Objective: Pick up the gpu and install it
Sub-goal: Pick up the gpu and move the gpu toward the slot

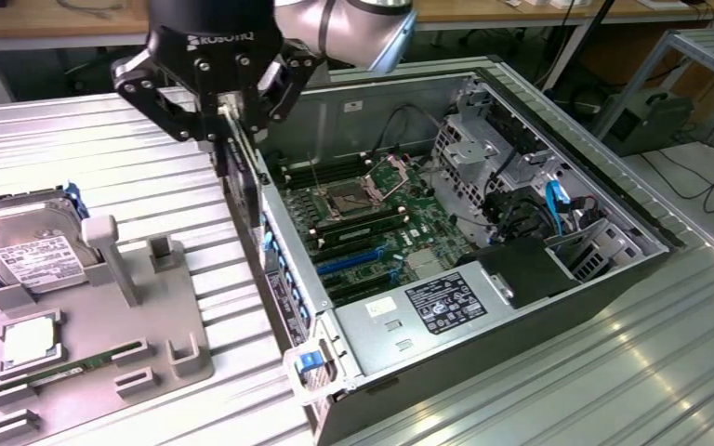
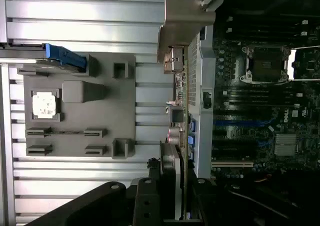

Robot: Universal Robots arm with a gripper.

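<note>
The gpu (image 1: 244, 190) hangs edge-on, a thin dark card gripped by its upper edge, with my gripper (image 1: 226, 125) shut on it. It hovers just outside the open computer case (image 1: 332, 348), beside the case's rear wall and above the table. In the wrist view the gpu (image 2: 176, 117) runs away from my gripper (image 2: 172, 198), with its silver bracket (image 2: 183, 26) at the far end. The card lies alongside the case wall, with the motherboard (image 2: 260, 116) and its slots just beyond it.
A grey parts holder (image 1: 97, 325) stands on the exterior view's left of the card. It carries a hard drive (image 1: 29, 246), a processor (image 1: 29, 342) and a memory stick (image 1: 78, 364). Inside the case are the open processor socket (image 1: 354, 197), blue slots (image 1: 350, 262) and cables (image 1: 556, 209).
</note>
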